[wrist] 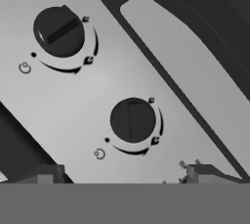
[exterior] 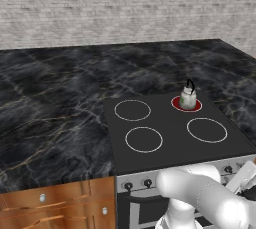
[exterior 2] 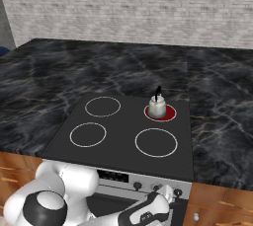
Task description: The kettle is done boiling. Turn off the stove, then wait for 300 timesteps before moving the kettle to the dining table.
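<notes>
Kettle (exterior: 188, 98): on the stove's (exterior: 170, 145) glowing red back-right ring. Gripper (wrist: 122, 171): jaws spread wide, empty (facing the stove's front knob (wrist: 132, 120)).

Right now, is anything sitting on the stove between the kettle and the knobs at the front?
No. In the right base view only a bare white burner ring on the black stove lies between the kettle and the knobs.

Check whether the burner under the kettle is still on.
On: the ring under the kettle glows red on the stove, while the other three rings are plain white outlines.
</notes>
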You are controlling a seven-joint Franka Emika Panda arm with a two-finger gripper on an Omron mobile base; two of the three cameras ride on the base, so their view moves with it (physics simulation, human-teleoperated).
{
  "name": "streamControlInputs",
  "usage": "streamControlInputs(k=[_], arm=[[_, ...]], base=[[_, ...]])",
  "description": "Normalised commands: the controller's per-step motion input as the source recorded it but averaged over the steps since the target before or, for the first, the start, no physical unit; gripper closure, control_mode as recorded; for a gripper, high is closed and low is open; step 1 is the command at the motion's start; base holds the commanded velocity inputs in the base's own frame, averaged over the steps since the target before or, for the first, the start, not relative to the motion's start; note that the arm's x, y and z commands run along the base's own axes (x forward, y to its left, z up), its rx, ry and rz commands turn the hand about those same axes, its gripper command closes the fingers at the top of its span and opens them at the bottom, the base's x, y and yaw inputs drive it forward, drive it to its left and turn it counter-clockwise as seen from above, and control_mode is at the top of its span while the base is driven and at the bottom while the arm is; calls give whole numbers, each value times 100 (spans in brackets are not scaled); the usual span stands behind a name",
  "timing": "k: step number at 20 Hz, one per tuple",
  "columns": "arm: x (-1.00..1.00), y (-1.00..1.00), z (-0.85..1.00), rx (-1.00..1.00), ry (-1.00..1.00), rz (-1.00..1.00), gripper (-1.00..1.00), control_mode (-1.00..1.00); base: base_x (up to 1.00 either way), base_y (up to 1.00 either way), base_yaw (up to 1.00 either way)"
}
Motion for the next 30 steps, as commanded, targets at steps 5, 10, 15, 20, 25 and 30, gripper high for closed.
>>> streamControlInputs(k=[5,10,15,20,25,30], arm=[[11,-1,-13,0,0,0,-100,-100],[10,-4,-13,0,0,0,-100,-100],[7,-9,-12,0,0,0,-100,-100],[5,-9,-13,0,0,0,-100,-100],[9,-1,-3,0,0,0,-100,-100],[12,0,0,0,0,0,-100,-100]], base=[[0,0,0],[0,0,0],[0,0,0],[0,0,0],[0,0,0],[0,0,0]])
